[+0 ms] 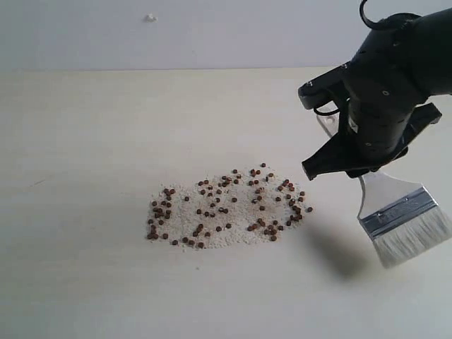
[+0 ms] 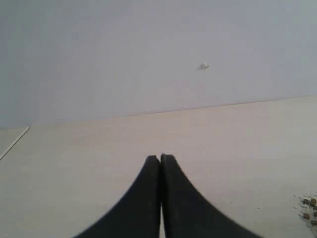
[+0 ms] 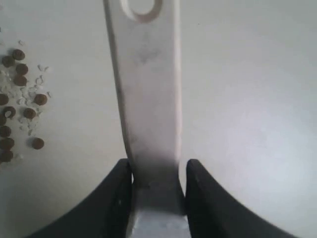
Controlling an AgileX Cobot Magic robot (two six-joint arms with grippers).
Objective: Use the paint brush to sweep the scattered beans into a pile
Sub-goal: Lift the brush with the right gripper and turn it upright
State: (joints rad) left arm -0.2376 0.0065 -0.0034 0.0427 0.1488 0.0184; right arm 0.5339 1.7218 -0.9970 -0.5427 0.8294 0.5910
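Observation:
The beans [image 1: 226, 208] lie as a loose oval patch of reddish-brown pellets and pale grains near the table's middle. To their right, the paint brush [image 1: 402, 219] hangs above the table with its cream bristles pointing down and to the right, a shadow beneath it. My right gripper [image 1: 360, 166] is shut on its pale handle just above the silver ferrule. In the right wrist view the fingers of my right gripper [image 3: 158, 168] flank the handle [image 3: 146, 89], with beans [image 3: 20, 99] off to one side. My left gripper [image 2: 160, 157] is shut on nothing, with a few beans [image 2: 309, 210] at the frame edge.
The pale table [image 1: 85, 141] runs back to a plain grey wall bearing a small white speck [image 1: 150, 18]. My left arm does not show in the exterior view.

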